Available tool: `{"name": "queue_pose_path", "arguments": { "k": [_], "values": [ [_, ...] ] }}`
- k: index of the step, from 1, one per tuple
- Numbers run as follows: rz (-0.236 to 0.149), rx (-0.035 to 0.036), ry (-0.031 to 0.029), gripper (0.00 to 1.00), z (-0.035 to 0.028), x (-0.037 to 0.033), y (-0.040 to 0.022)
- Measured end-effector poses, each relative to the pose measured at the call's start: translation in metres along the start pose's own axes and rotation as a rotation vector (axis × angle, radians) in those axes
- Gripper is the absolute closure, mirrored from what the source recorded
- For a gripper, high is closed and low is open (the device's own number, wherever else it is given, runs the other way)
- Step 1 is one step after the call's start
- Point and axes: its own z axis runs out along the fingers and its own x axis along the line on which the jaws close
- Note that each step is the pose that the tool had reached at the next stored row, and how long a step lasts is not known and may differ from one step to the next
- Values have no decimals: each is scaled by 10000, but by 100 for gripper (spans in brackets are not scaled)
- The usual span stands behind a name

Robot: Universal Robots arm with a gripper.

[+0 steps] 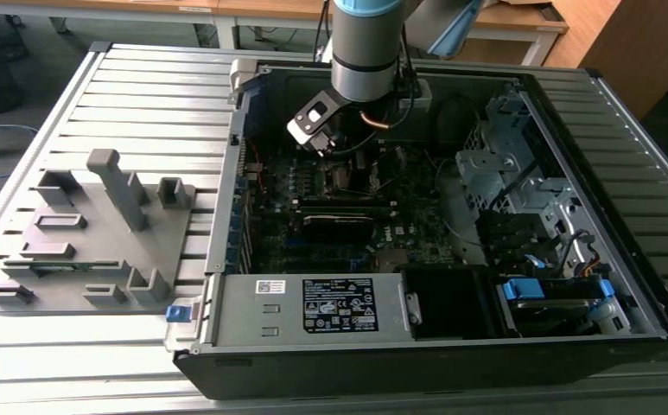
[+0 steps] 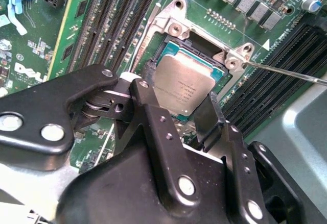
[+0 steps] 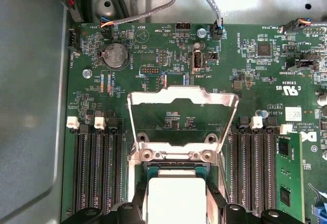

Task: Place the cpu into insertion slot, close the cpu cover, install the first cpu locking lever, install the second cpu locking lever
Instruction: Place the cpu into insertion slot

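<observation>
1. We find one way in: the open side of the computer case [image 1: 426, 216] on the table [image 1: 137, 95], where the arm [image 1: 363, 52] reaches in.
2. Memory slots [image 3: 97, 173] hem the insertion slot [image 2: 202, 44] on two sides.
3. The cpu cover [image 3: 181, 114] stands tilted open along a third side, like a wall.
4. A thin locking lever [image 2: 291, 73] juts across one bank of memory slots.
5. The end effector [image 2: 183, 89] clasps the cpu [image 2: 186, 81] by opposite edges, taking up the room over the slot.
6. The power supply [image 1: 310, 307] and drive cage [image 1: 518, 181] box in the board.
7. We see a grey fixture [image 1: 103, 233] standing well apart from the case, at the exterior view's left.
</observation>
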Motion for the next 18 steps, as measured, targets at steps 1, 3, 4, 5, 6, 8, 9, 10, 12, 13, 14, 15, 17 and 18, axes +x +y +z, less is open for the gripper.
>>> {"name": "queue_pose_path", "arguments": {
  "k": [1,3,4,5,6,8,9,10,12,13,14,15,17,18],
  "values": [
    [0,0,0,46,0,0,0],
    [0,-1,1,46,6,0,0],
    [0,0,0,46,6,0,0],
    [0,1,-1,46,6,0,0],
    [0,1,-1,46,6,0,0],
    [-1,0,-1,46,7,0,0],
    [0,0,-1,46,7,2,0],
    [-1,0,0,46,7,3,-1],
    [-1,0,1,46,7,3,-1],
    [0,0,0,46,7,4,-1],
    [0,1,-1,46,9,4,-1],
    [0,2,-2,46,12,4,-1],
    [0,3,-4,46,15,3,-2],
    [0,3,-4,46,15,3,-2]
  ]
}}
